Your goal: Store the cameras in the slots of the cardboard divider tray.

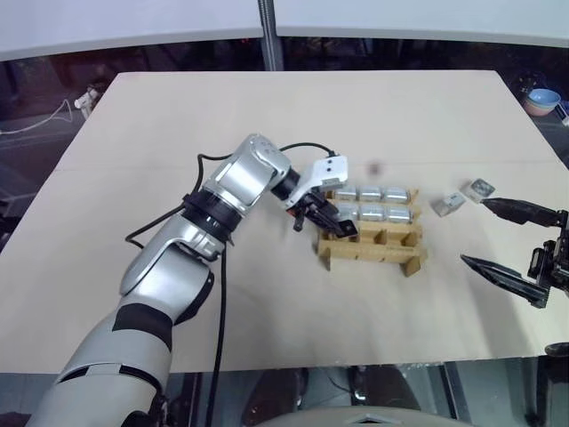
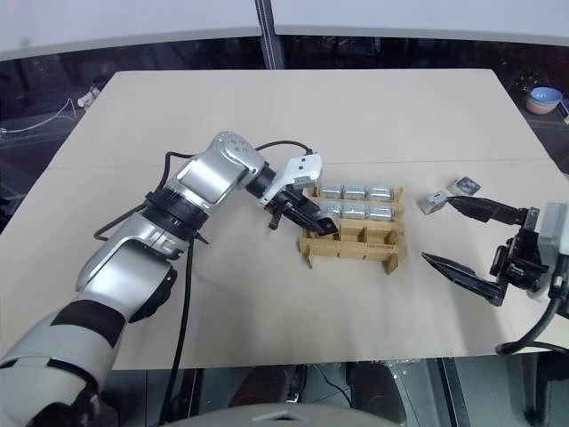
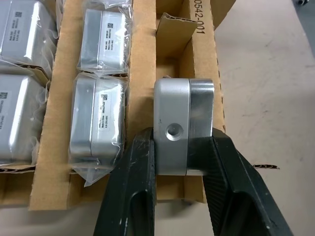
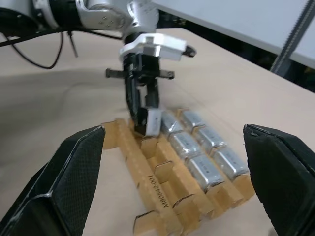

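You see L gripper (image 3: 183, 147) clamped on a small silver-grey boxy camera (image 3: 183, 125) above the tan cardboard divider tray's (image 1: 369, 251) near-left slot, aligned for insertion; R gripper (image 2: 458, 233) waits w/ jaws apart.

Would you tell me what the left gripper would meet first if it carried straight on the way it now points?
Most likely the cardboard divider tray: the left gripper, shut on a camera, points down at an empty slot in the near row, so the camera would enter it first.
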